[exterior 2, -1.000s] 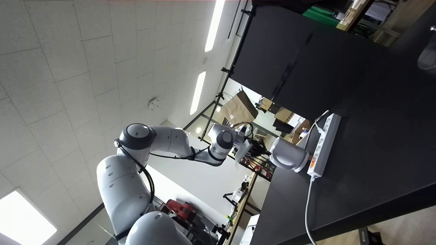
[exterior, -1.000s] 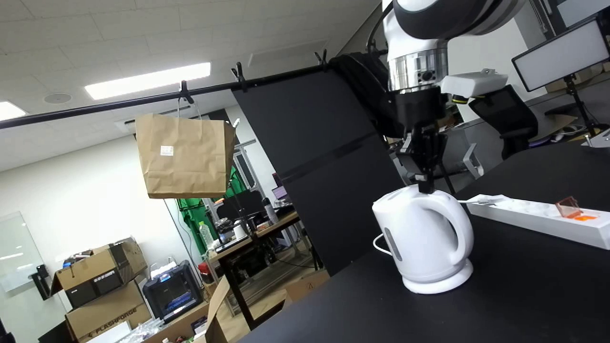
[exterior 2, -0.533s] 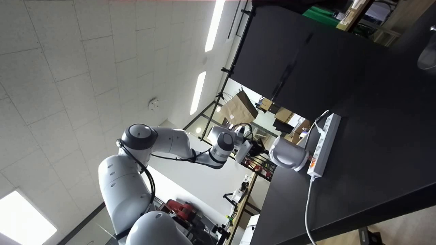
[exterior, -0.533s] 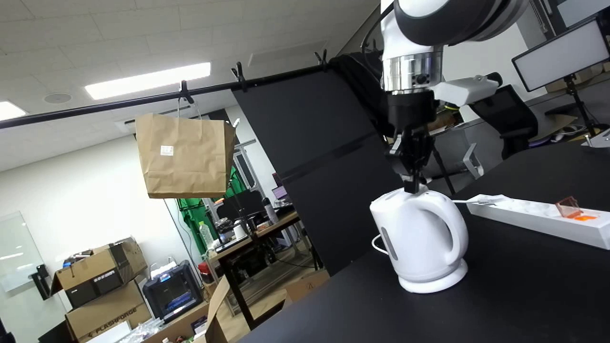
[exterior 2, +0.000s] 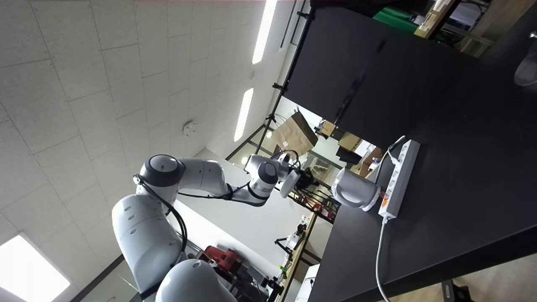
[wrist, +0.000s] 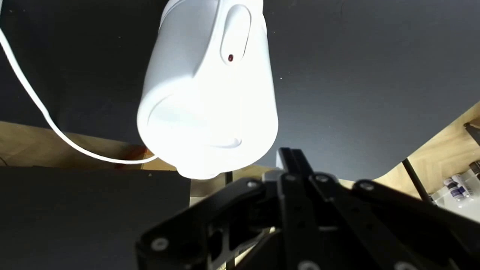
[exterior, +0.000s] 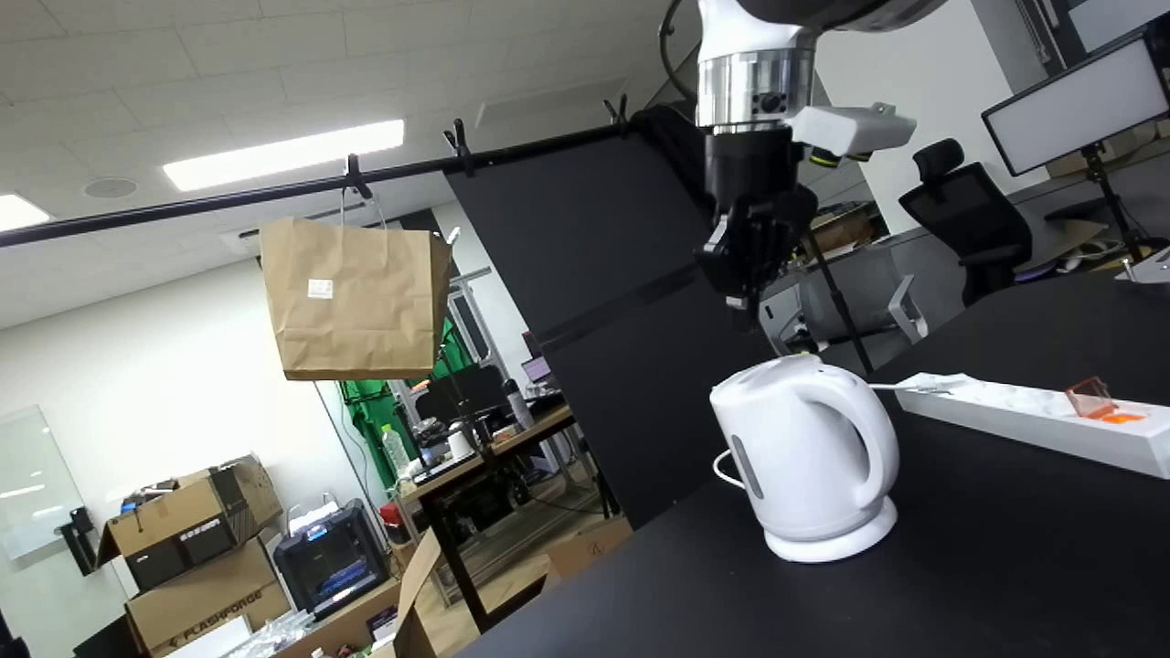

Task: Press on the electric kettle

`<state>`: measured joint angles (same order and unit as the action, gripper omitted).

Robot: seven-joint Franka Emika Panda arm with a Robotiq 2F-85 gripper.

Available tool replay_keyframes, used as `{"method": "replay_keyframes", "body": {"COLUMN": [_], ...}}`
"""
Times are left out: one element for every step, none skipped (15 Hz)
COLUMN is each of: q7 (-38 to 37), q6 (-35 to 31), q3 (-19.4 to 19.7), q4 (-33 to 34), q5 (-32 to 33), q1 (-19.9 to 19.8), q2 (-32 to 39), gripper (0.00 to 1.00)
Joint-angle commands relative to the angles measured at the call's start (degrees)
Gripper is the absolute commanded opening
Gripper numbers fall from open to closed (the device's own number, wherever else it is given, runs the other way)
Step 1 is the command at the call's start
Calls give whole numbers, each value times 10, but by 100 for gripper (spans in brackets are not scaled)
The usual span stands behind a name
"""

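While my fingers (wrist: pixel 288 165), together and empty, hang clear above the kettle (exterior: pixel 799 461), I cannot tell whether its switch (wrist: pixel 235 33) is pressed or that step remains.

Ceiling lights (exterior: pixel 283 155): burnt out to plain white in both exterior views.
Ceiling (exterior 2: pixel 126 100): dull grey.
Electric kettle (wrist: pixel 210 93): overexposed in wrist view, top glaring, surface detail lost; softly shaded in both exterior views.
Worktop (wrist: pixel 356 75): deeper black at left, paler grey at right, wrist view.
Backdrop (exterior: pixel 631 311): near-black, detail crushed.
Hand (wrist: pixel 291 153): dark, slightly soft-focused, wrist view.
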<state>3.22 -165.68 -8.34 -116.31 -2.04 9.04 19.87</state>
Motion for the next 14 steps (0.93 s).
{"method": "replay_keyframes", "body": {"q7": [-16,-20,-22,-23,-22,-23,-24,-27,-29,-32,-36,-35,-38,-44], "q6": [22,23,30,35,41,48,52,58,63,71,81,98,115,126], "q3": [6,10,11,12,12,13,15,18,20,22,24,22,22,25], "q4": [-7,-8,-7,-7,-6,-5,-5,-5,-5,-5,-4,-1,1,3], "q5": [17,22,26,28,27,28,29,32,35,40,43,40,39,42], "q1": [6,8,8,8,6,6,6,8,8,9,9,7,6,7], "q2": [-31,-34,-38,-40,-43,-45,-46,-48,-50,-52,-54,-56,-57,-59], "gripper": [26,27,33,40,47,54,60,67,73,81,87,93,99,100]}}
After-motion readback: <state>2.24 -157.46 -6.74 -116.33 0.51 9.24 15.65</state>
